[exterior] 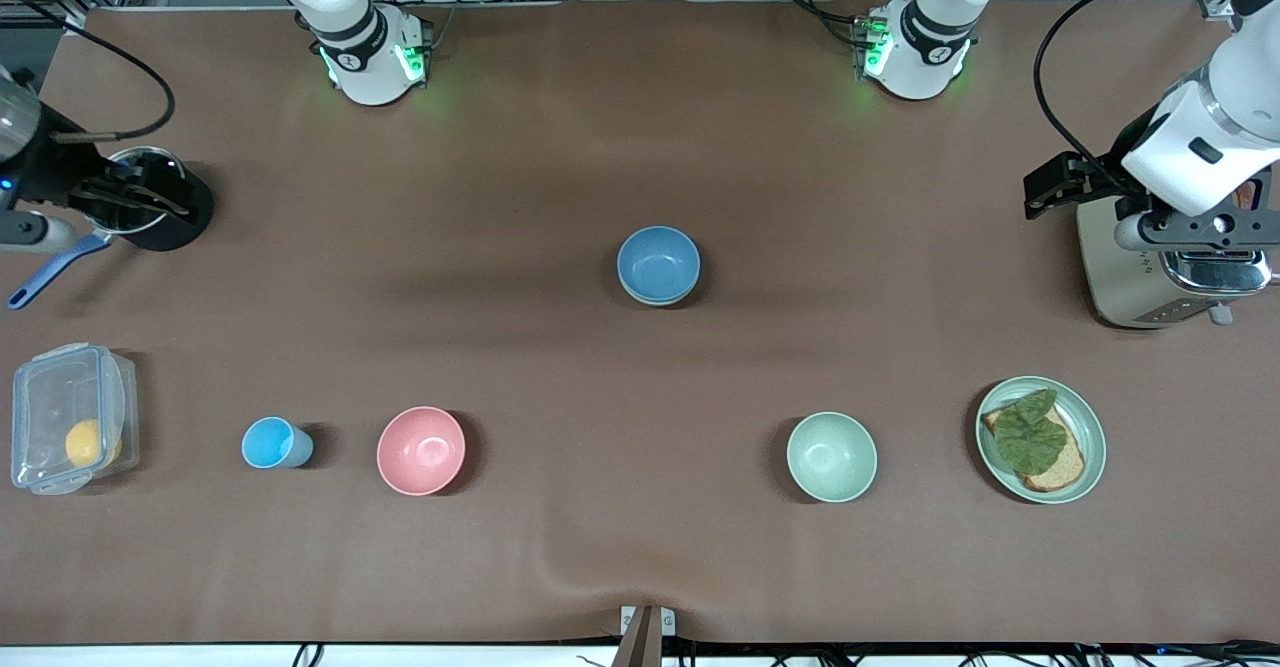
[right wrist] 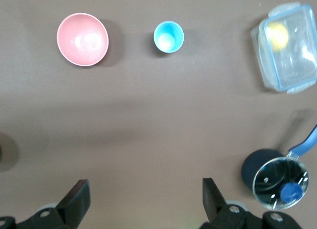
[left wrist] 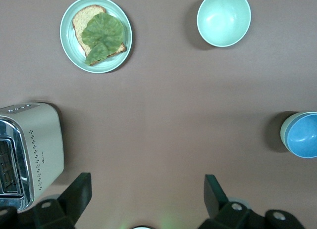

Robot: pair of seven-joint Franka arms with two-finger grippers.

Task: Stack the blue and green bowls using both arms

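Observation:
The blue bowl [exterior: 658, 263] sits mid-table, nested in a pale green bowl whose rim shows beneath it; it also shows in the left wrist view [left wrist: 303, 135]. A second green bowl [exterior: 831, 456] stands alone nearer the front camera, toward the left arm's end, and shows in the left wrist view [left wrist: 224, 18]. My left gripper [exterior: 1205, 232] is open and empty over the toaster [exterior: 1165, 277], and in its wrist view [left wrist: 147, 184] its fingers are spread wide. My right gripper [exterior: 130, 197] is open and empty over a black pot [exterior: 150, 209]; it also shows in its wrist view [right wrist: 144, 187].
A green plate [exterior: 1041, 439] with bread and a leaf lies beside the lone green bowl. A pink bowl [exterior: 421, 450], a light-blue cup [exterior: 272, 443] and a clear lidded box [exterior: 70, 431] stand toward the right arm's end. The pot's blue handle [exterior: 45, 272] sticks out.

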